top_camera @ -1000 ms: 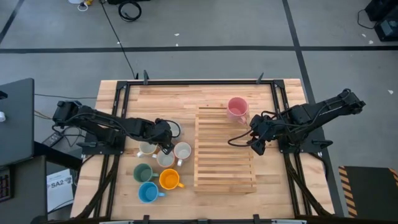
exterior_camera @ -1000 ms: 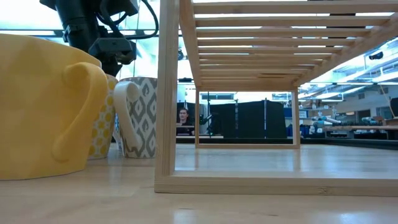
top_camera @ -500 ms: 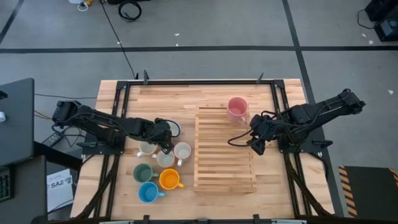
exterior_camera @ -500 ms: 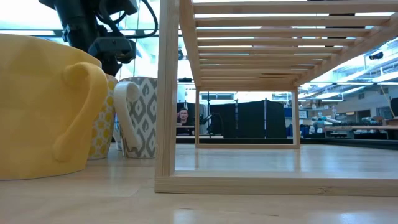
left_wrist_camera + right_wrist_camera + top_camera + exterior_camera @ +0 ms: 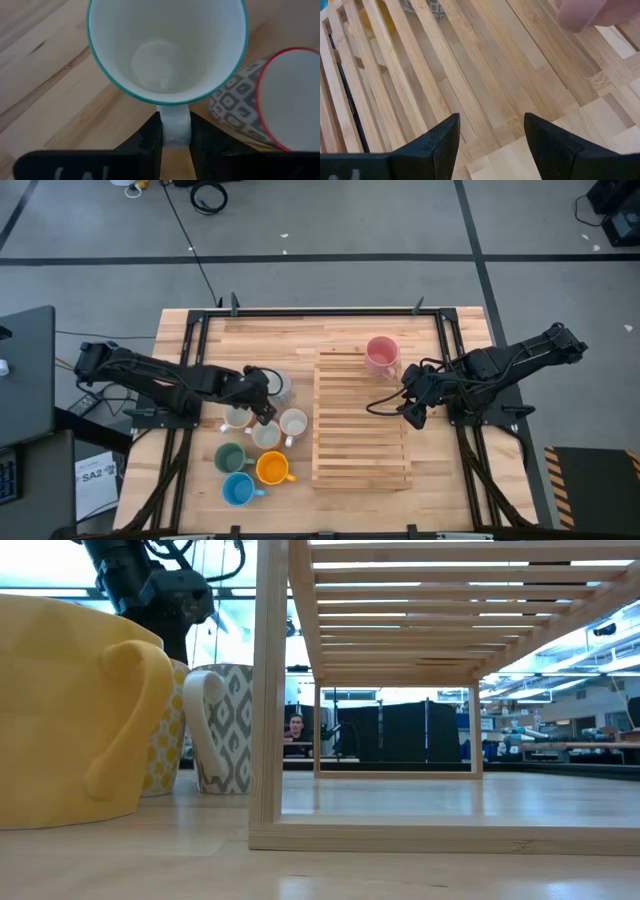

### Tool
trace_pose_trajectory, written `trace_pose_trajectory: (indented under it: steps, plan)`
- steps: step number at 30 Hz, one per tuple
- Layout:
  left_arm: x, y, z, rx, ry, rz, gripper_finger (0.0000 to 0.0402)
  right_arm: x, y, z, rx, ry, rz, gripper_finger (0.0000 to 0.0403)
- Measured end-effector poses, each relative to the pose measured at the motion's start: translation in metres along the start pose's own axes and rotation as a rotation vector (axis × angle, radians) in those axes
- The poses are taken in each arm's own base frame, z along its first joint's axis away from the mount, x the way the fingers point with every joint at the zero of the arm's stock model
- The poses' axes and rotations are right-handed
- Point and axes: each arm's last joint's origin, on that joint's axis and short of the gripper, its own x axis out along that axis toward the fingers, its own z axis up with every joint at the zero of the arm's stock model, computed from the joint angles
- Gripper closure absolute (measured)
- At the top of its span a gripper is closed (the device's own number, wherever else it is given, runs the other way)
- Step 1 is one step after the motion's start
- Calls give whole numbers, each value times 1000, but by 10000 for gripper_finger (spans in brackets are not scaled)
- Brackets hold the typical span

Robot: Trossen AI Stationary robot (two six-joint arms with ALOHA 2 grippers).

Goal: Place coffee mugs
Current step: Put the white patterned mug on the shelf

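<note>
Since a second ago the left gripper (image 5: pixel 268 393) has lifted a white mug with a teal rim (image 5: pixel 167 49) up from the cluster — its fingers (image 5: pixel 148 142) are pinching the mug's handle. Just beside it is sitting a grey-patterned mug with a red rim (image 5: pixel 280 102) and, farther off, an orange mug (image 5: pixel 271 469), near the wooden slatted rack (image 5: pixel 362 425). The right gripper (image 5: pixel 491 137) is hovering half open and empty over the rack's edge — a pink mug (image 5: pixel 381 355) is resting nearby.

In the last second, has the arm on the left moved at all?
Yes. The left gripper, shut on a white mug by its handle, has lifted slightly up from the mug cluster.
</note>
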Motion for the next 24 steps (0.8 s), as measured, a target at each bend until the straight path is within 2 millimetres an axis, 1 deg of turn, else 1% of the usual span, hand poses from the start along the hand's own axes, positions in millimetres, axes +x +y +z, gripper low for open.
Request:
trace_pose_trajectory:
  steps: [3, 6, 11, 15, 19, 22, 24]
  plan:
    - [-11, 0, 4, 16, -20, -24, 324, 0, 0, 0, 0, -1, 1, 176]
    - [-27, -7, 15, 49, -47, -53, 324, 0, 0, 0, 0, -1, 2, 176]
    - [-63, -18, 37, 136, -70, -66, 324, 0, 0, 0, 1, -3, 4, 176]
    - [-95, -24, 55, 148, -136, -102, 324, 0, 0, 0, 3, -3, 4, 176]
    - [-123, -27, 68, 155, -190, -134, 324, 0, 0, 0, 3, -3, 5, 176]
    - [-139, -30, 77, 175, -242, -172, 324, 0, 0, 0, 4, -4, 5, 176]
    - [-144, -30, 85, 182, -260, -172, 324, 0, 1, 0, 4, -4, 6, 176]
